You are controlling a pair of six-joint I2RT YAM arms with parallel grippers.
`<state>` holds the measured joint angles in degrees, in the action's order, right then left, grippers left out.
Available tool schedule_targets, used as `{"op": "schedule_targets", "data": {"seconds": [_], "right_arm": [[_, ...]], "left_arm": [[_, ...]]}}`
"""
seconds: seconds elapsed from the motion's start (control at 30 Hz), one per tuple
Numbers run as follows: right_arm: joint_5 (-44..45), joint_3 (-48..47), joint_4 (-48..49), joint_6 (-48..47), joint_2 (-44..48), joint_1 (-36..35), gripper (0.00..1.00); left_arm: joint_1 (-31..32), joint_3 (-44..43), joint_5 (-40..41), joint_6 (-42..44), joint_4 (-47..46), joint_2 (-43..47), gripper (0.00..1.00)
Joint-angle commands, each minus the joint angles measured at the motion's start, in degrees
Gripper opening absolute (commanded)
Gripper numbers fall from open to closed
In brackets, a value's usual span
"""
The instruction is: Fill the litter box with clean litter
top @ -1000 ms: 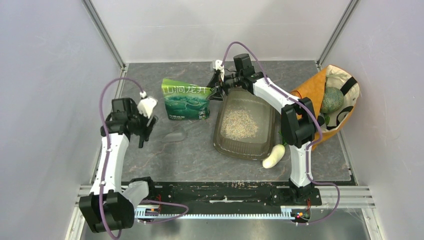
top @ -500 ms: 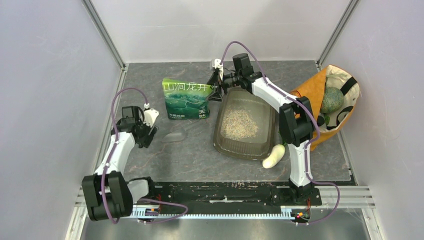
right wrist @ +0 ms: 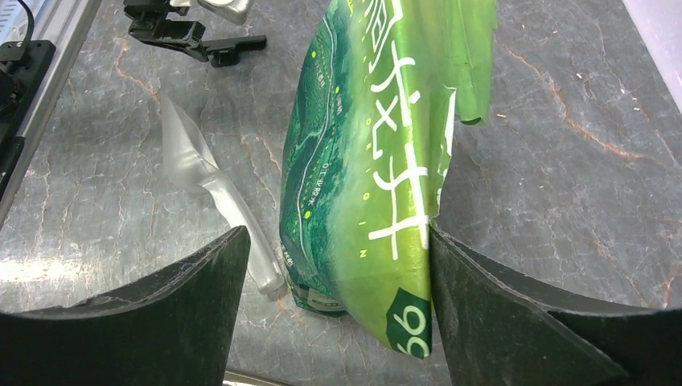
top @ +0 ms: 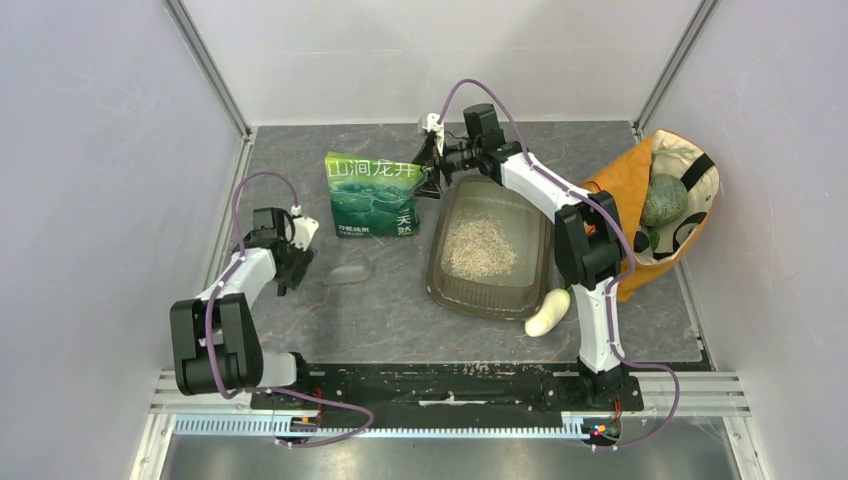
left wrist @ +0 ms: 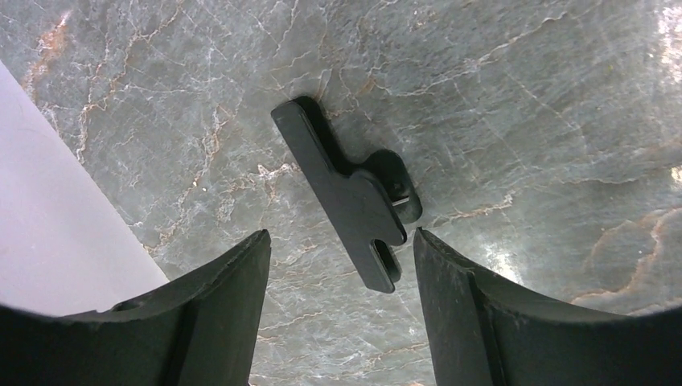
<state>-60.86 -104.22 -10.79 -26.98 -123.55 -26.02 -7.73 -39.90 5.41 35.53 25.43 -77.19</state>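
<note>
The litter box [top: 437,262] is a smoky translucent tray right of centre, with a loose heap of pale clean litter [top: 478,247] inside. A green printed bag [top: 373,197] stands upright to its left. My right gripper [top: 428,165] is open at the bag's right edge. In the right wrist view the bag [right wrist: 378,161] stands between the jaws of this gripper [right wrist: 338,241], touching only the right finger. My left gripper [top: 290,265] hangs open low over the table's left side. There a black clip [left wrist: 346,193] lies flat, its near end between the open jaws of the left gripper [left wrist: 342,249].
A clear plastic scoop [top: 350,272] lies on the table between the left gripper and the tray. A smooth white vegetable [top: 548,313] rests against the tray's near right corner. An orange-and-cream fabric bag [top: 625,180] with a green round vegetable stands at the right wall.
The right jaws have spread wider off the green bag, which stays standing. The left arm has folded back toward its base and the gripper has dropped lower over the black clip.
</note>
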Motion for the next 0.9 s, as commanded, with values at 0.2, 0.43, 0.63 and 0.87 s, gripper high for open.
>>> {"op": "schedule_targets", "data": {"seconds": [0.2,0.43,0.63,0.87], "right_arm": [[0.72,-3.43,1.64,1.39,-1.65,-0.17,0.87],[0.06,-4.36,1.64,2.24,-2.04,-0.14,0.75],[-0.53,-3.50,1.73,2.59,-0.99,-0.11,0.74],[-0.39,-3.16,1.72,3.98,-1.20,-0.17,0.43]], "left_arm": [[0.26,-1.99,2.29,-3.16,-5.15,-3.61,0.59],[0.26,-4.91,1.09,-4.64,-1.69,-5.87,0.15],[0.17,-6.49,0.13,-5.86,1.29,-2.59,0.02],[-1.27,-12.37,-9.12,-7.65,6.43,6.77,0.02]]}}
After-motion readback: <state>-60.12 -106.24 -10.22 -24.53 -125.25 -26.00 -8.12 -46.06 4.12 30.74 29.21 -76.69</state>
